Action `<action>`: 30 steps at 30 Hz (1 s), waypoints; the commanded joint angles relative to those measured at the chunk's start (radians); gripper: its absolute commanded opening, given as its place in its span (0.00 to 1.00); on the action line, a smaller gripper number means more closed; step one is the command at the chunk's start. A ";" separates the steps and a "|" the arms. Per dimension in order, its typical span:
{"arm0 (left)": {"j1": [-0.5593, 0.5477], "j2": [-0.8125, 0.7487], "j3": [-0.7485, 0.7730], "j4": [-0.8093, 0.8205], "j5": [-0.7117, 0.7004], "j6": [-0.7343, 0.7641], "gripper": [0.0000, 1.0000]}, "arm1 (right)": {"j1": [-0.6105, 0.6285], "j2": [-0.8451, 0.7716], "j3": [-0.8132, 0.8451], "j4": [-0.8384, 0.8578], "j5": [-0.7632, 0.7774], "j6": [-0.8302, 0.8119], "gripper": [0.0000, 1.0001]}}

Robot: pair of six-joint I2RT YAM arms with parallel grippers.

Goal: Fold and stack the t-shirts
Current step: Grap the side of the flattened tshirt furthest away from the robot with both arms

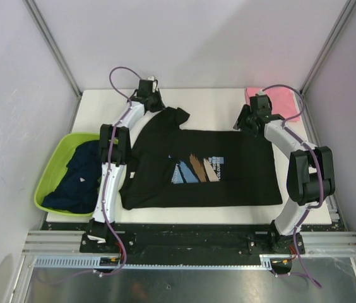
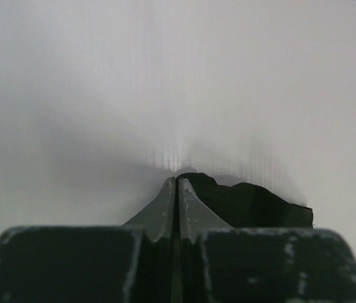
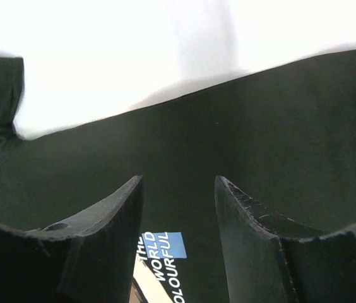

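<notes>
black t-shirt lies flat across the middle of the counter, print up. left claw is pinched closed at the far-left sleeve; can't tell if cloth is caught. right claw hangs half-open, empty, over the shirt's far edge. Risk: left lifts nothing, or a one-sided pull skews the shirt.

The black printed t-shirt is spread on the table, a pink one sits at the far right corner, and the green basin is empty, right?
Not empty: the top external view shows the green basin holding dark navy t-shirts. The rest stands: the black printed t-shirt is spread on the table and the pink one sits at the far right corner.
</notes>
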State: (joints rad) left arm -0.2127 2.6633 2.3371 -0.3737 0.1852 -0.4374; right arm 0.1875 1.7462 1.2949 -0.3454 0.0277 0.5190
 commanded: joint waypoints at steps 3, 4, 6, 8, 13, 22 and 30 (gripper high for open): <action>0.002 -0.051 0.010 0.010 -0.050 -0.014 0.01 | -0.068 -0.008 -0.001 0.054 0.026 -0.002 0.53; 0.002 -0.058 0.010 0.018 -0.056 -0.016 0.00 | -0.079 -0.001 -0.001 0.062 0.031 -0.004 0.53; 0.004 -0.071 0.009 0.036 -0.068 -0.020 0.00 | -0.104 0.018 -0.002 0.079 0.035 -0.005 0.53; 0.007 -0.083 0.010 0.054 -0.080 -0.025 0.00 | -0.129 0.038 -0.001 0.094 0.034 -0.002 0.53; 0.017 -0.101 0.005 0.084 -0.085 -0.056 0.00 | -0.192 0.086 -0.001 0.111 0.042 0.002 0.50; 0.021 -0.087 0.003 0.113 -0.042 -0.086 0.00 | -0.304 0.199 0.010 0.160 0.007 -0.020 0.39; 0.023 -0.081 -0.007 0.122 -0.027 -0.099 0.00 | -0.330 0.257 0.059 0.158 0.009 -0.034 0.34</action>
State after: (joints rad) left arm -0.1986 2.6499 2.3352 -0.3031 0.1394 -0.5198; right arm -0.1417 1.9808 1.2949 -0.2138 0.0341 0.5106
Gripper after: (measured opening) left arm 0.006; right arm 0.353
